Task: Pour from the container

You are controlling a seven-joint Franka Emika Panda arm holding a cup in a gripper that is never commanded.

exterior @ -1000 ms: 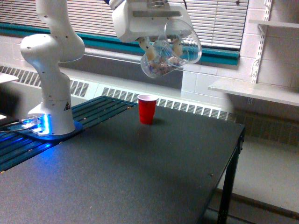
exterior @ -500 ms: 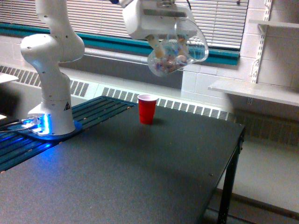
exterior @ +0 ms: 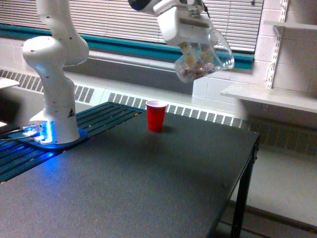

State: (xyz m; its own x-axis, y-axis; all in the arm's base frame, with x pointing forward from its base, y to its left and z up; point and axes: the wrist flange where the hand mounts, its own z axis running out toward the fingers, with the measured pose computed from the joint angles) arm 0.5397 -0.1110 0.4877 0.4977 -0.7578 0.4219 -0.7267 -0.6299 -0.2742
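- The gripper (exterior: 198,49) hangs high in the exterior view, in front of the window blinds (exterior: 119,20), with its fingers closed around the container (exterior: 204,60).
- The container is a clear plastic cup, tipped well over on its side, so that its open mouth faces the exterior view's right and slightly up, while its closed base points down toward the exterior view's left.
- Small pinkish-brown pieces (exterior: 192,71) lie heaped in the low end of the cup, by the base (how many there are is too blurred to tell).
- The cup is in the air, well above the table (exterior: 148,188) and touching nothing but the gripper.
- The red cup (exterior: 156,115) stands upright on the table near its far edge, below the container and off to the exterior view's left of it; the two are well apart.
- The table is dark and matte, and its metal leg (exterior: 241,198) shows at the exterior view's right edge.
- The white arm (exterior: 54,54) rises from a round base (exterior: 52,126) at the exterior view's left, where a blue light (exterior: 39,133) glows at its foot on a slatted blue surface (exterior: 99,116).
- Behind the table a radiator grille (exterior: 198,114) runs along the wall, under a teal window sill (exterior: 129,47).
- White shelves (exterior: 270,96) are fixed to the wall at the exterior view's right.
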